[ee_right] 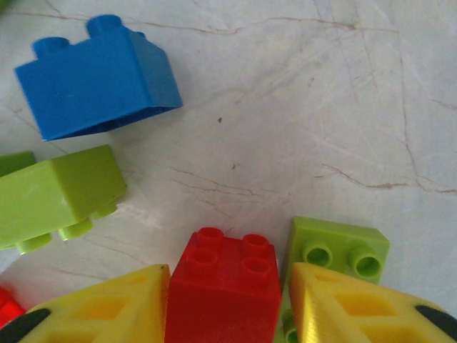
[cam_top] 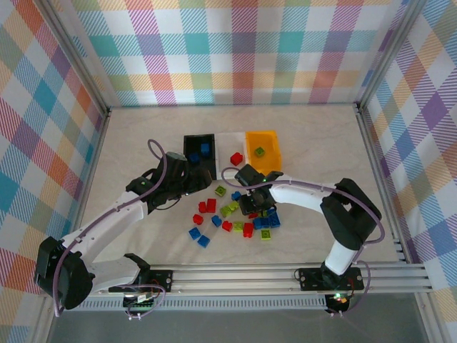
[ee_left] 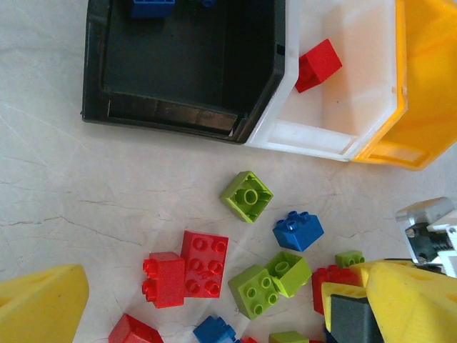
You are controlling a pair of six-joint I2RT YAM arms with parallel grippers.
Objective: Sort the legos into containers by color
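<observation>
Straddling a red lego (ee_right: 223, 286), the right gripper (ee_right: 227, 270) is closing on it. The left gripper (cam_top: 187, 177) hangs wide apart.

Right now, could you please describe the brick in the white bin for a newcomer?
Three bins stand beyond the loose bricks, the white bin central. Its red brick lies alone; the black bin holds blue, the orange bin green.

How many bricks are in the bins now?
4: two blue bricks in the black bin, one red brick in the white bin, one green brick in the orange bin. The left arm may hide more.
</observation>
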